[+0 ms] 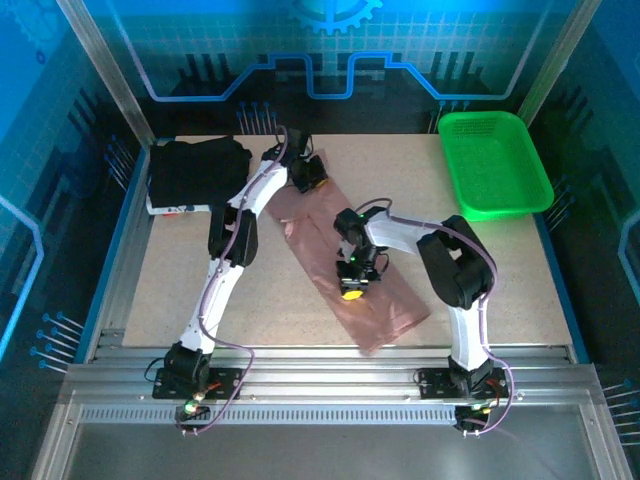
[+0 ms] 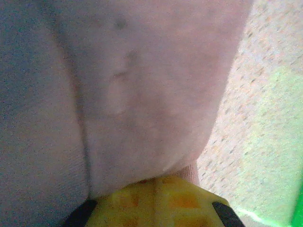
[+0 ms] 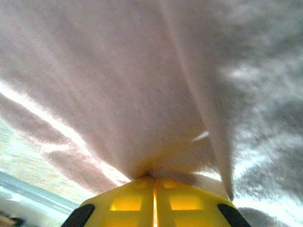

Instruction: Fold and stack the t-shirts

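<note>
The dusty-pink soft cloth t-shirt (image 1: pixel 392 305) lies as a long narrow strip set diagonally across the middle of the table (image 1: pixel 500 270). The plain black folded t-shirt (image 1: pixel 195 165) sits at the far left corner, well apart from it. The green plastic mesh basket (image 1: pixel 497 160) stands at the far right.

My left fingers (image 1: pixel 308 178) are clenched on the far end of the strip. In the left wrist view the pink cloth (image 2: pixel 142 94) gathers straight into the left fingers (image 2: pixel 156 201). My right fingers (image 1: pixel 352 292) are clenched on the strip about midway along it, and in the right wrist view the cloth (image 3: pixel 118 94) bunches into a pinch at the right fingers (image 3: pixel 154 198).

I judge the step in hand to be the swing that straightens the strip. To do it well:

1. Confirm that each pinch takes every layer. A grip on the top layer alone would open the earlier folds.
2. Raise both grips together and level, just enough for the cloth to clear the table.
3. Swing the near part to the left, with the strip kept at full length, until it lies straight from far to near.
4. Lower it flat before letting go, so that no crease is trapped.

The main risk is uneven lift, which would skew the strip. Stacking on the black t-shirt is not yet done.
</note>
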Robot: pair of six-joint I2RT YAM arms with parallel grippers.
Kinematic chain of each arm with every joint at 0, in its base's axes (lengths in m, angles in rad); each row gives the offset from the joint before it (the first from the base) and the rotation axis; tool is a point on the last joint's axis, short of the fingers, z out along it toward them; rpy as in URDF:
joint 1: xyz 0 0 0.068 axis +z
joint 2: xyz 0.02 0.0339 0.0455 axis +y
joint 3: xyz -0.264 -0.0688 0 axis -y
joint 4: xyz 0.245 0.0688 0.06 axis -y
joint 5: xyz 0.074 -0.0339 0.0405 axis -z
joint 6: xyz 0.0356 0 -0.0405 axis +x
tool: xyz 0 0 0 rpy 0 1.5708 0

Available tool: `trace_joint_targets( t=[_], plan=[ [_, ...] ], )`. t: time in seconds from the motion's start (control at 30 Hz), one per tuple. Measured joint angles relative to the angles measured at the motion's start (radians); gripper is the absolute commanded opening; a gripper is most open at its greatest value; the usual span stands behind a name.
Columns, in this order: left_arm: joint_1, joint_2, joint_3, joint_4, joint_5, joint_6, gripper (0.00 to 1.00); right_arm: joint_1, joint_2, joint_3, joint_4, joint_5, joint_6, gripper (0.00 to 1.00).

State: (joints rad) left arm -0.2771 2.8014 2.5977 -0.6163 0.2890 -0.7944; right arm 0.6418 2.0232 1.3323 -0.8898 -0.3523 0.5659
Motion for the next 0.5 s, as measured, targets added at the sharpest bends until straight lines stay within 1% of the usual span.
trace_joint_targets(
  t=[0.13,0.3,0.33,0.37,0.4,0.47,0.5],
  plan=[
    [0.021,0.062,0.061,0.092,0.056,-0.049,0.05,0.027,0.068,0.071,0.101,-0.106,0.116,0.08],
    [0.048,0.110,0.095,0.220,0.084,-0.100,0.08,0.052,0.166,0.193,0.218,-0.182,0.253,0.09],
    [0.053,0.120,0.099,0.251,0.087,-0.116,0.09,0.058,0.188,0.222,0.246,-0.198,0.285,0.10],
    [0.055,0.127,0.104,0.271,0.088,-0.125,0.12,0.062,0.204,0.242,0.268,-0.206,0.308,0.10],
    [0.058,0.133,0.106,0.302,0.093,-0.140,0.21,0.066,0.217,0.259,0.294,-0.210,0.334,0.13],
    [0.060,0.138,0.112,0.343,0.108,-0.172,0.42,0.072,0.227,0.277,0.327,-0.217,0.373,0.22],
    [0.060,0.137,0.114,0.360,0.115,-0.185,0.60,0.074,0.228,0.284,0.333,-0.217,0.386,0.26]
  ],
)
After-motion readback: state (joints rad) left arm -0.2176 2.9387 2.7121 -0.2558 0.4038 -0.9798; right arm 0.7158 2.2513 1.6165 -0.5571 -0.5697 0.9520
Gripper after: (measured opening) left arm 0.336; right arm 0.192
